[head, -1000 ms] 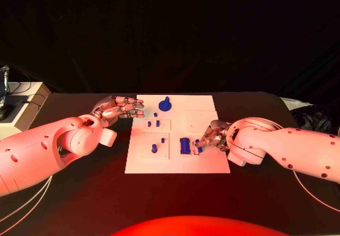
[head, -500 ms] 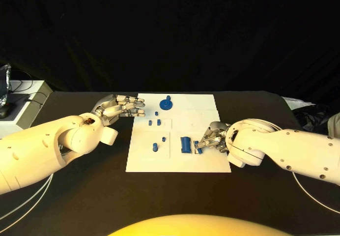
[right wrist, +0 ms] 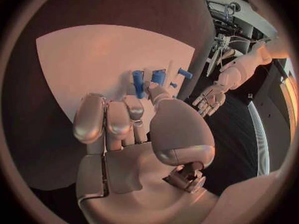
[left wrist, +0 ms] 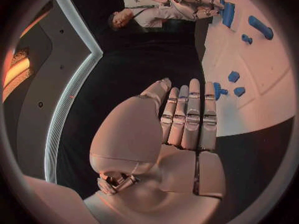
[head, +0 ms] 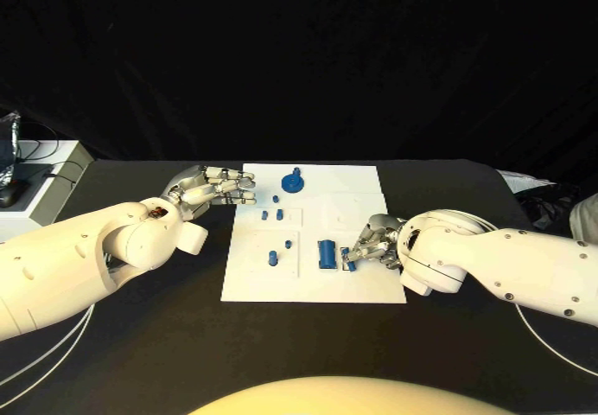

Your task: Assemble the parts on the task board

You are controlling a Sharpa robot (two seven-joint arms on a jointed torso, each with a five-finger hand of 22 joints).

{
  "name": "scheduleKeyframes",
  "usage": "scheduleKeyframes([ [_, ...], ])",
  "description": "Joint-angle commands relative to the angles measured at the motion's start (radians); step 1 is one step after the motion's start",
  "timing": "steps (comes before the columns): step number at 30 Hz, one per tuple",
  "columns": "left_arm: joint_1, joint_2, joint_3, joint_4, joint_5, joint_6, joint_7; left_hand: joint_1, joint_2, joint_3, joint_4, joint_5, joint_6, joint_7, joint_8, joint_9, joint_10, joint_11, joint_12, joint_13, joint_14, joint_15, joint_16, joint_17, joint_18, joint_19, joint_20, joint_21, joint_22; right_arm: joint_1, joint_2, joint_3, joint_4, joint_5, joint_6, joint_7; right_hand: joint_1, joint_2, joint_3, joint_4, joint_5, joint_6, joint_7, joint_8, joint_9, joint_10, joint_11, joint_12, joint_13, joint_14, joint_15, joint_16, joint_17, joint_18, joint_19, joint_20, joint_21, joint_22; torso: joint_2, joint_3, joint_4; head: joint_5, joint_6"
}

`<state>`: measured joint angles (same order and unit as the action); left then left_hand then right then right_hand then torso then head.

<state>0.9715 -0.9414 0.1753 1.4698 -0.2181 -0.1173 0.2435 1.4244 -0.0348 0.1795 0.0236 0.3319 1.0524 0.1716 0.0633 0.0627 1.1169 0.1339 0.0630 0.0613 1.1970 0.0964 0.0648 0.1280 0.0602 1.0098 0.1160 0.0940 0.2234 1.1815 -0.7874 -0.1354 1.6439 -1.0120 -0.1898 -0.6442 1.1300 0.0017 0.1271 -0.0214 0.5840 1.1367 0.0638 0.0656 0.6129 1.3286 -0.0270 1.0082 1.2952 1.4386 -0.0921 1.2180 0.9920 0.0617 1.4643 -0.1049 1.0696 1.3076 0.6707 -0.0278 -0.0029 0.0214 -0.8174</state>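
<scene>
My right hand pinches a small blue part beside the block lying flat. My left hand hangs empty, fingers loosely apart. A loose pinch could drop it or nudge that block.

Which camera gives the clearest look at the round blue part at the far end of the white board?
The head view: the round blue part lies unobstructed near the far edge of the task board, its disc shape plain. I cannot pick it out with certainty in either wrist view, though both show other blue pieces.
</scene>
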Motion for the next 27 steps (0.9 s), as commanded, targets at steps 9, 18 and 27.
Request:
scheduleKeyframes([
  [9,0.000,0.002,0.001,0.001,0.002,0.015,0.002,-0.005,-0.001,0.005,-0.001,0.003,-0.006,-0.001,0.001,0.001,-0.007,0.002,-0.003,-0.001,-0.006,0.002,-0.002,0.001,-0.019,-0.006,0.000,-0.005,-0.002,-0.003,0.003,-0.002,-0.010,-0.016,-0.009,0.018,-0.071,-0.010,-0.137,0.025,-0.160,0.008,-0.004,0.001,-0.068,0.002,0.001,0.000,-0.003,0.006,0.006,-0.006,-0.002,0.014,0.050,0.005,-0.010,0.142,0.000,-0.0004,-0.0003,-0.001,-0.001],
  [18,0.000,0.003,0.001,0.001,0.002,0.017,0.001,-0.006,-0.001,0.005,0.001,0.003,-0.006,0.000,0.001,0.001,-0.007,0.002,-0.003,-0.001,-0.006,0.003,-0.002,0.001,-0.019,-0.006,0.001,-0.005,-0.002,-0.003,0.001,-0.002,-0.012,-0.017,-0.017,0.030,-0.056,-0.032,-0.204,0.108,-0.194,0.010,-0.003,0.001,-0.081,0.002,0.003,0.001,-0.006,0.006,0.006,-0.005,-0.002,0.014,0.051,0.006,-0.010,0.143,-0.001,-0.0002,-0.0005,0.000,-0.001],
  [27,0.000,0.004,0.001,0.000,0.002,0.017,0.000,-0.006,-0.001,0.005,0.001,0.003,-0.006,0.000,0.001,0.001,-0.007,0.002,-0.003,-0.001,-0.006,0.003,-0.002,0.001,-0.019,-0.006,0.001,-0.005,-0.002,-0.003,-0.008,-0.002,0.003,-0.019,-0.043,0.049,-0.072,-0.058,-0.196,0.156,-0.197,0.011,-0.004,0.002,-0.082,0.003,0.003,0.003,-0.007,0.006,0.006,-0.003,0.000,0.014,0.052,0.005,-0.006,0.144,-0.001,-0.0002,-0.0006,0.000,-0.001],
])
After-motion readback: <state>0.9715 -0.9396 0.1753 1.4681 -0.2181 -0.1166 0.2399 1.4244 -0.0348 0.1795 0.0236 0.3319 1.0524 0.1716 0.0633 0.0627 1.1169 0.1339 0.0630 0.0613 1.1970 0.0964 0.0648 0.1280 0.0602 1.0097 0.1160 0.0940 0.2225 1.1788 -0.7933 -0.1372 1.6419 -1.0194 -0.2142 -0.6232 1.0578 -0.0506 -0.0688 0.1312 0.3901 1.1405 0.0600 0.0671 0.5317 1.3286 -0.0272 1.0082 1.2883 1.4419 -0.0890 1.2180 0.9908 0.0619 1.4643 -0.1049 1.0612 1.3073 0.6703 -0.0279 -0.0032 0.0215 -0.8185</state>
